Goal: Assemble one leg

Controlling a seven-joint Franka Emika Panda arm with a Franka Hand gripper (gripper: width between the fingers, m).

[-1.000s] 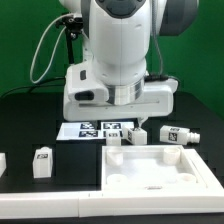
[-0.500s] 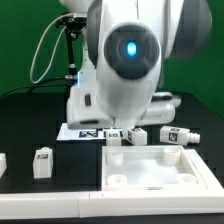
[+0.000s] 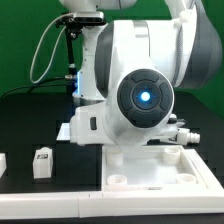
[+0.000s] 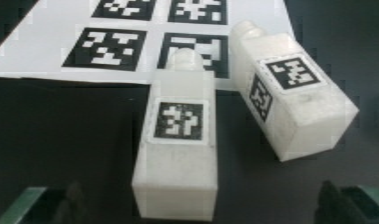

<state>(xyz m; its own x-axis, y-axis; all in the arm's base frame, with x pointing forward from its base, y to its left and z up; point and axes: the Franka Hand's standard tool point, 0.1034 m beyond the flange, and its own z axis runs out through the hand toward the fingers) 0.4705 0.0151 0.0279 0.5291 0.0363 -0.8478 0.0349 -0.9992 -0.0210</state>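
Note:
In the wrist view two white legs with code tags lie side by side on the black table, just below the marker board (image 4: 141, 40). The nearer leg (image 4: 181, 135) points its narrow end at the board. The second leg (image 4: 296, 95) lies beside it, slightly angled. My gripper (image 4: 204, 207) is open above the nearer leg's blunt end, with one dark fingertip (image 4: 53, 205) on each side of it and not touching. In the exterior view the arm's body hides the gripper and both these legs. Another leg (image 3: 42, 162) lies at the exterior view's left.
The large white square panel with raised rim (image 3: 195, 175) lies at the front. A further leg (image 3: 186, 134) shows partly at the exterior view's right, behind the arm. A small white piece (image 3: 3, 160) sits at the left edge. The arm's base and cables stand at the back.
The arm has swung forward and down, and its wrist joint now fills the middle of the exterior view. It now hides the marker board and the legs beside it.

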